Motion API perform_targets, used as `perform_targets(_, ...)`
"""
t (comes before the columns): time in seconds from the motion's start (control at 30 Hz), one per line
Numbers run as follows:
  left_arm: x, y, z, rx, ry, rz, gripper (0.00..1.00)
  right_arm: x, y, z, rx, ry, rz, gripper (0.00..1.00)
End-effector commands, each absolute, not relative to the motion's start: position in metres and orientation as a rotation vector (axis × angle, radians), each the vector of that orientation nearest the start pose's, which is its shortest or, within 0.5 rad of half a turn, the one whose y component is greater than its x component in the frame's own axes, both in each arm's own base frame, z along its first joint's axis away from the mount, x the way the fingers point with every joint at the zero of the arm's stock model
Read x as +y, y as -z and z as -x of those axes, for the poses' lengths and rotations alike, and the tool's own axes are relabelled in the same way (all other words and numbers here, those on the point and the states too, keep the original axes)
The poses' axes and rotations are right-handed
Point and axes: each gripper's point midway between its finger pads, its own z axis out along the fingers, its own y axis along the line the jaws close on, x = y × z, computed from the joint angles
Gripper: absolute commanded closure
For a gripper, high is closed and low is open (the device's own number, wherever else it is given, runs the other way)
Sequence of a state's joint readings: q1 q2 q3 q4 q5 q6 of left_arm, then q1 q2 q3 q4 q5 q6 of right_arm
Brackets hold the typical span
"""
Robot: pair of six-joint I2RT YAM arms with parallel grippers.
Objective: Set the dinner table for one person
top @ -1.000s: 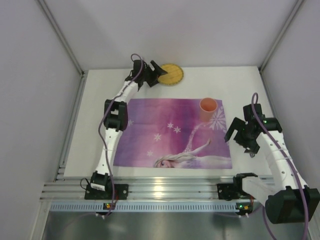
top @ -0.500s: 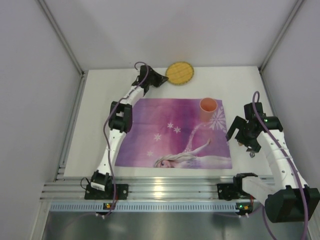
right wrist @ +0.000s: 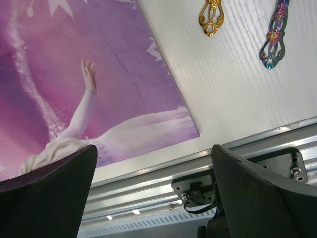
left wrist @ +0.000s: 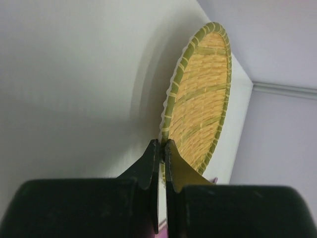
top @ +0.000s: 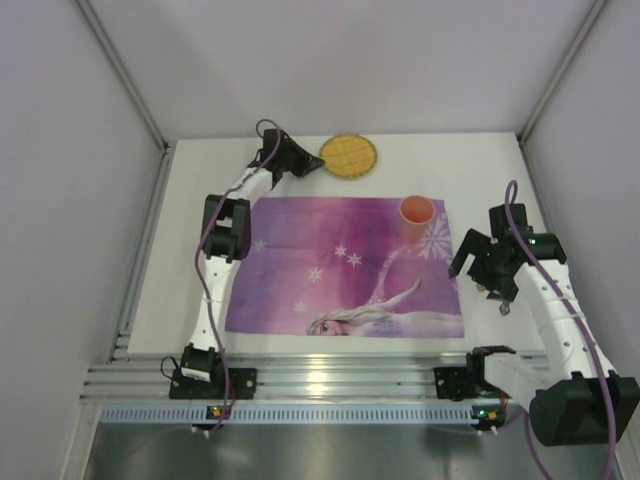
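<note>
A round yellow woven plate (top: 350,156) with a green rim lies at the far edge of the white dinner table (top: 450,160). My left gripper (top: 318,163) is shut on its near-left rim. In the left wrist view the two black fingers pinch the rim of the plate (left wrist: 200,99), which looks tilted against the table (left wrist: 74,74). The left gripper (left wrist: 161,144) shows no gap. My right gripper (top: 487,275) hangs open over the table to the right of the purple placemat (top: 340,265), its jaws wide and holding nothing (right wrist: 153,148).
A pink cup (top: 417,210) stands upright on the placemat's far right corner. In the right wrist view a gold utensil handle (right wrist: 211,17) and a rainbow utensil handle (right wrist: 275,34) lie on the table beside the placemat (right wrist: 99,74). Grey walls enclose three sides.
The left jaws went from open beside the plate to shut on its rim, and the plate shifted slightly right. The right arm barely moved.
</note>
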State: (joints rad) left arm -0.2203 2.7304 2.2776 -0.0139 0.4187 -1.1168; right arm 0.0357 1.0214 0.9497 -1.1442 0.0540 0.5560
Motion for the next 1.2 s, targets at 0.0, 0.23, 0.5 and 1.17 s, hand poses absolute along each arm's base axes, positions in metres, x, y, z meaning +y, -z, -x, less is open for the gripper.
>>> perform_targets(0.0, -0.227, -0.127, -0.632, 2.139, 1.175, 0.503, 1.00, 0.024, -0.142, -0.200, 2.612, -0.158, -0.694, 0.00)
perform_targets(0.23, -0.218, -0.193, -0.563, 2.134, 1.361, 0.400, 1.00, 0.039, -0.138, -0.202, 2.601, -0.274, -0.668, 0.00)
perform_targets(0.5, -0.237, -0.190, -0.470, 2.236, 1.498, 0.378, 1.00, 0.049, -0.127, -0.196, 2.603, -0.352, -0.665, 0.00)
perform_targets(1.17, -0.230, -0.101, -0.313, 2.528, 1.227, 0.182, 1.00, 0.042, -0.260, -0.254, 2.160, -0.433, -0.667, 0.00)
